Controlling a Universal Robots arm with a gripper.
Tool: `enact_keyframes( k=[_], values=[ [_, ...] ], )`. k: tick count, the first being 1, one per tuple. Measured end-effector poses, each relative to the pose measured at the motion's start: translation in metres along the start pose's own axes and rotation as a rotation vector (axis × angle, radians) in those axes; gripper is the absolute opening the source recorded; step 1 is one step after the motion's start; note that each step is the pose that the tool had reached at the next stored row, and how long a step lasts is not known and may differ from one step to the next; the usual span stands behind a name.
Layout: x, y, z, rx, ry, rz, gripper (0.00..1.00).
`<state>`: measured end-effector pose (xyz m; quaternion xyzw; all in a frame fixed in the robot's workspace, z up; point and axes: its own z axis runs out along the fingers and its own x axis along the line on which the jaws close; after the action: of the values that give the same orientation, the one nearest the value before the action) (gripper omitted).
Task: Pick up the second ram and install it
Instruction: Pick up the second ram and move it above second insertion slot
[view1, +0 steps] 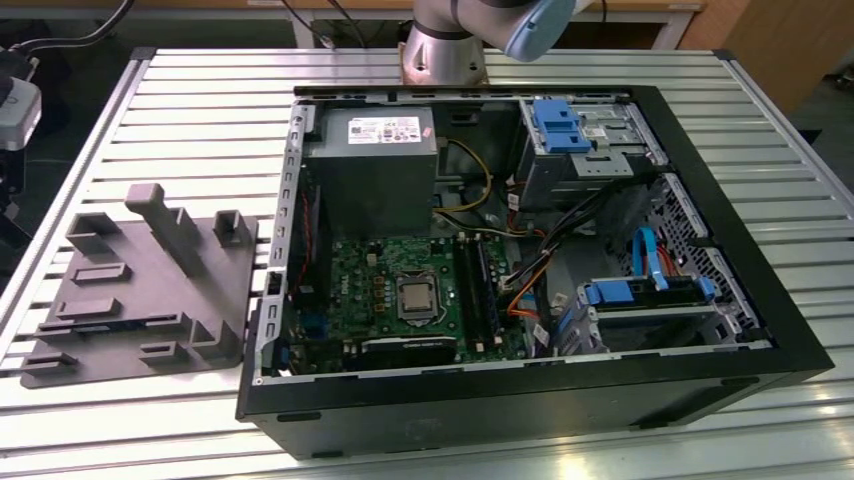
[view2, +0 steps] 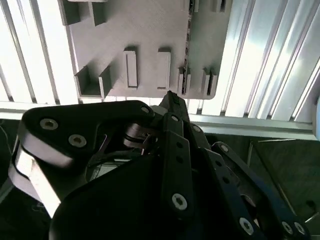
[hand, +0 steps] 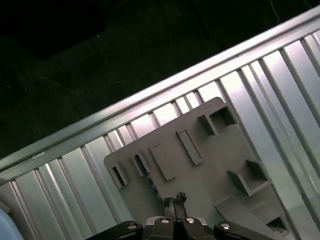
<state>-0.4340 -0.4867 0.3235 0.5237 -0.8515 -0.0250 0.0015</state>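
— Exterior view?
— The grey tray (view1: 127, 345) sits on the counter (view1: 200, 120), at the exterior view's left.
— Second wrist view?
— My tool (view2: 172, 100) looks clenched and empty above the tray; the second ram (view2: 186, 55) stands edgewise in a slot there.
— First wrist view?
— Tool over the tray. Approach step, I judge; grasping calls for opening and aligning.

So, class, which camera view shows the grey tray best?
The exterior view: the whole grey tray lies on the slatted table, at the exterior view's left of the computer case. The first wrist view shows most of the tray past the gripper; the second wrist view crops one end.
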Motion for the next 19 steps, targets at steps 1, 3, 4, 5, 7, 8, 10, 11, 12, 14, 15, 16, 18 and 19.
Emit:
enact_keyframes(
  k=[1, 3, 4, 5, 7, 8, 10, 11, 12, 14, 15, 16, 18, 19],
  values=[
    [0.0, 0.0, 0.0, -0.0003, 0.0007, -0.014, 0.11],
    [0.0, 0.0, 0.0, -0.001, 0.0018, -0.04, 0.11],
    [0.0, 0.0, 0.0, -0.0013, 0.0024, -0.052, 0.11],
    [0.0, 0.0, 0.0001, -0.0016, 0.0029, -0.065, 0.11],
    [0.0, 0.0, 0.0001, -0.0023, 0.0042, -0.094, 0.11],
    [0.0, 0.0, 0.0001, -0.0026, 0.0048, -0.108, 0.11],
    [0.0, -0.0001, 0.0002, -0.0032, 0.006, -0.137, 0.11],
    [0.0, -0.0001, 0.0003, -0.0036, 0.0067, -0.152, 0.11],
    [0.0, 0.0, 0.0003, -0.004, 0.0075, -0.168, 0.11],
    [0.0, -0.0001, 0.0005, -0.0047, 0.0088, -0.198, 0.11],
    [0.0, -0.0001, 0.0006, -0.005, 0.0094, -0.212, 0.11],
    [0.0, -0.0001, 0.0007, -0.0054, 0.01, -0.226, 0.11],
    [0.0, 0.0, 0.0009, -0.006, 0.0112, -0.252, 0.11],
    [0.0, -0.0001, 0.001, -0.0063, 0.0118, -0.265, 0.11]
  ],
)
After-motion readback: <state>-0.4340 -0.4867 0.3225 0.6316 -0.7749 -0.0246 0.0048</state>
